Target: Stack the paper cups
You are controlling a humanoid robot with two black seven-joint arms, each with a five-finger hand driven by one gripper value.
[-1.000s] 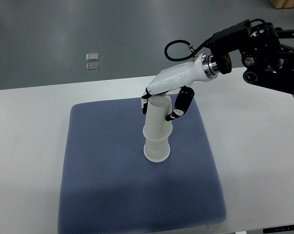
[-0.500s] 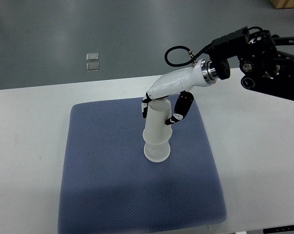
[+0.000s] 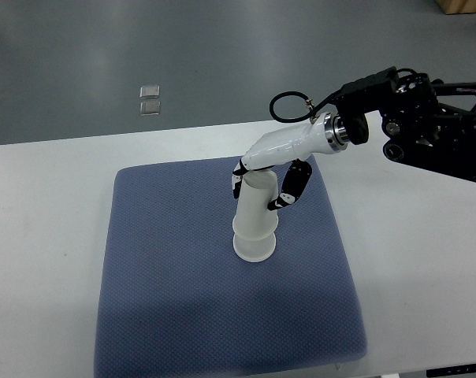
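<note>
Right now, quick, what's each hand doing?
Right hand: fingers closed on the upper paper cup, lowering it over the lower cup.
Left hand: not in view.

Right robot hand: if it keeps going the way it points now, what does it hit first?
The right robot hand points down-left, gripping the top cup; the bottom cup comes first, then probably the mat.

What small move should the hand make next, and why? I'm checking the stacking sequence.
Probably keep lowering the cup. The right hand grips the upper paper cup, which appears nested upside down over the lower cup on the blue mat, but the stack doesn't look seated yet.
</note>
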